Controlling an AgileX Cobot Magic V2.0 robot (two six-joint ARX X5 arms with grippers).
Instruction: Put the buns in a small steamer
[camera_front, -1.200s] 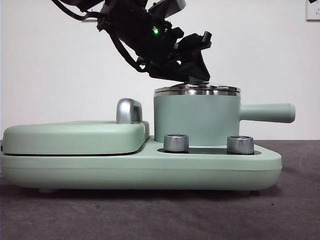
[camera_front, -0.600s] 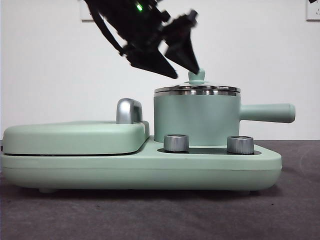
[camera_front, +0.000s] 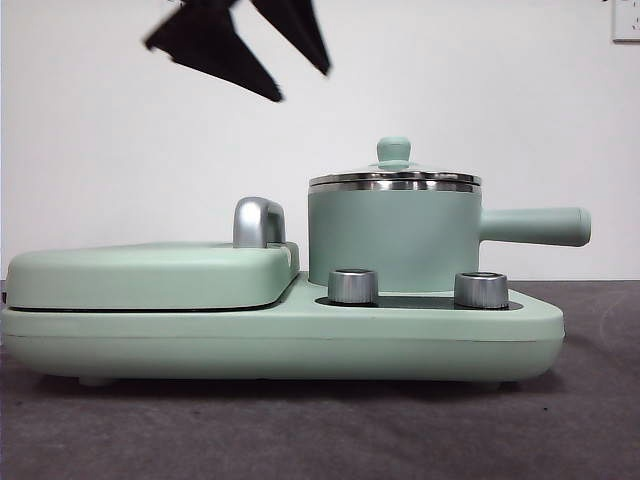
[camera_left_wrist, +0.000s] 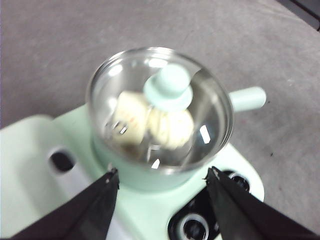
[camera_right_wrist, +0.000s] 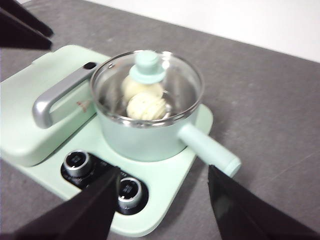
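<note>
Overhead, the left gripper (camera_left_wrist: 162, 175) hung with its jaws spread wide, holding nothing, above the steamer (camera_front: 393, 240). In the front view it showed only as two black tips (camera_front: 240, 40) high up, well apart from the pot. The right gripper (camera_right_wrist: 162, 192) also stood spread and empty, looking down on the cooker from farther off. Both buns (camera_right_wrist: 144, 100) lay side by side inside the steamer, seen through the glass lid (camera_left_wrist: 160, 107), which sat closed on the steel rim with its green knob (camera_front: 393, 150) upright. A second ago the gripper was down at that knob; since then it had risen clear.
</note>
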